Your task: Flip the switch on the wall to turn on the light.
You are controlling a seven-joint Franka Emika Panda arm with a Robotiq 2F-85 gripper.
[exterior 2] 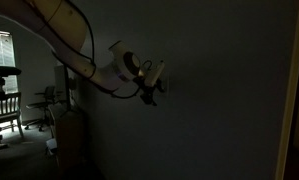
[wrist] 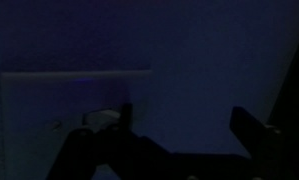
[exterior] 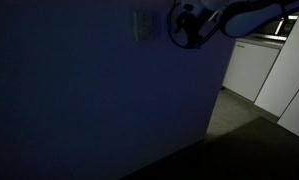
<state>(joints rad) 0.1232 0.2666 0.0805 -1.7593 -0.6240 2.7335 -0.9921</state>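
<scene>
hand (wrist: pixel 181 115) is hovering spread wide, switch (wrist: pixel 59 100) sitting at 9 o'clock; probably stiff, wanting a firm push, no grasping.

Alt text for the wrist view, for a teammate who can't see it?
Very dark scene: the gripper, jaws apart, faces a wall, with the switch plate at lower left, just beyond one finger.

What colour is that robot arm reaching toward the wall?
White, though the room is dim. The arm shows best in an exterior view.
</scene>
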